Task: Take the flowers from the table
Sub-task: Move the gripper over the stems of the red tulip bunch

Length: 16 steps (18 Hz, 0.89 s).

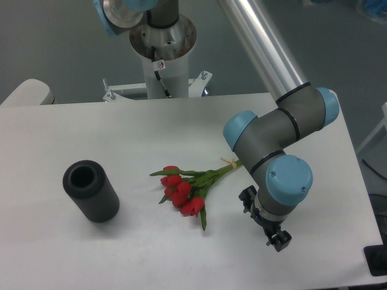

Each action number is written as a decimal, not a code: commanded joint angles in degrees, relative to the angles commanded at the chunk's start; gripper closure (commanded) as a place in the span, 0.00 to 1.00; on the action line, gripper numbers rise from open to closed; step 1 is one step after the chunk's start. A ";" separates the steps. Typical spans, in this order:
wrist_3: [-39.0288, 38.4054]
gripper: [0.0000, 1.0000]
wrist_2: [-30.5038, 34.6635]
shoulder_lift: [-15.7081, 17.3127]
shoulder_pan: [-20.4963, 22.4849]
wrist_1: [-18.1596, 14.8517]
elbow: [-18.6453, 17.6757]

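The flowers, a small bunch of red tulips with green stems and a pale band near the stem ends, lie flat on the white table near its middle. The stems point up and right toward the arm's grey and blue elbow. My gripper hangs below the blue-capped wrist, just right of the flowers and near the table's front edge. Only two black finger parts show, one on each side of the wrist and well apart, with nothing between them. The gripper touches no part of the bunch.
A black hollow cylinder stands on the left of the table, opening upward. The arm's base column rises behind the far edge. The table's right edge runs close past the wrist.
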 joint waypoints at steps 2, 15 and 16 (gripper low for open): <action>0.00 0.00 0.00 0.00 0.00 0.00 0.00; 0.17 0.00 -0.35 7.81 0.26 0.35 -11.94; 0.18 0.00 -0.35 8.61 0.35 0.35 -13.08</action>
